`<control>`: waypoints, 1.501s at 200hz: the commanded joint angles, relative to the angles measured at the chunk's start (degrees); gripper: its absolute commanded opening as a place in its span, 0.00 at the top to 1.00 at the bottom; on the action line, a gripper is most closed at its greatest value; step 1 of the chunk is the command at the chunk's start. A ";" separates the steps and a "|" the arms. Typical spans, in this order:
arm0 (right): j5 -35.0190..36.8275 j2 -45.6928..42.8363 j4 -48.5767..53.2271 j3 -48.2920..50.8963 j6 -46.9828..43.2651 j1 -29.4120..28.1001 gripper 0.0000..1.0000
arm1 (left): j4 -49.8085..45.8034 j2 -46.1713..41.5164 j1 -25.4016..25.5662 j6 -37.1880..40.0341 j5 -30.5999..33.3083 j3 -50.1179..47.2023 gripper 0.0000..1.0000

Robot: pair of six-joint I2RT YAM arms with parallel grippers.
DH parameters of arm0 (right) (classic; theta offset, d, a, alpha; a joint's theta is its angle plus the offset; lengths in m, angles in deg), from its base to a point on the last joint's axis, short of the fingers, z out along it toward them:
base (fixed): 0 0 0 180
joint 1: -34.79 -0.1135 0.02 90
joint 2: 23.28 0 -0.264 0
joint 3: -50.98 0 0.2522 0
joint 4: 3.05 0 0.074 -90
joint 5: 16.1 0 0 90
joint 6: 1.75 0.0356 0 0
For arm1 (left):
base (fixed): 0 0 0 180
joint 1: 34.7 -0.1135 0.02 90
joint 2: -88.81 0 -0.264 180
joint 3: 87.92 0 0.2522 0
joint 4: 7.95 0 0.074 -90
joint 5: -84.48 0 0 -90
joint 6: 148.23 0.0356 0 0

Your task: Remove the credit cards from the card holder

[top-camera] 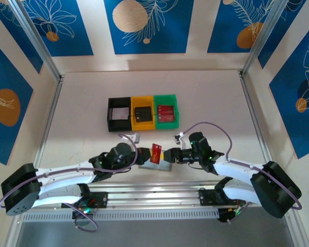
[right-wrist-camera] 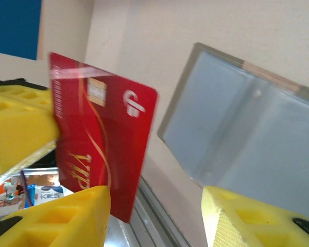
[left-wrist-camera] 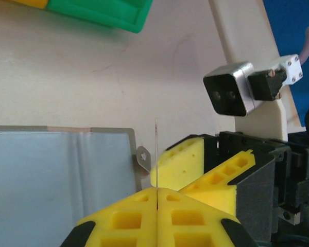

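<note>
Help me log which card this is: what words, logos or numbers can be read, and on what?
"VIP", gold script running sideways, on the red card.
White logo beside its chip: a symbol, no readable letters.
Pale print along its edge: too blurred.
Small printed label below the card: too small.

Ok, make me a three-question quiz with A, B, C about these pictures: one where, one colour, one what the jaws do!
1. Where is the card holder? A in the green bin; B on the table; C in the black bin.
2. What colour is the held card? A red; B blue; C yellow.
3. The left jaws are: A wide open; B shut on a bin; C shut on the card.
Answers: B, it lies open on the table; A, the right wrist view shows it red; C, the jaws meet on its thin edge.
</note>
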 commanded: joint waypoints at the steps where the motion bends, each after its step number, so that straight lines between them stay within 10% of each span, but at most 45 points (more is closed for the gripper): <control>1: -2.45 -2.11 -5.55 1.54 0.99 -0.35 0.49 | 6.54 -0.46 0.58 0.94 -2.43 -1.63 1.00; 116: -2.48 -6.80 -6.87 2.98 0.59 -1.44 0.50 | 12.67 0.86 1.38 -0.38 -3.40 -2.88 1.00; 257: -1.10 -17.00 -1.36 4.03 -1.02 -2.25 1.00 | 12.64 2.27 2.66 0.19 -2.20 -2.95 1.00; 300: -6.53 -17.42 6.17 1.44 -4.17 -0.20 1.00 | -12.81 -11.73 0.55 10.53 -0.42 2.26 0.45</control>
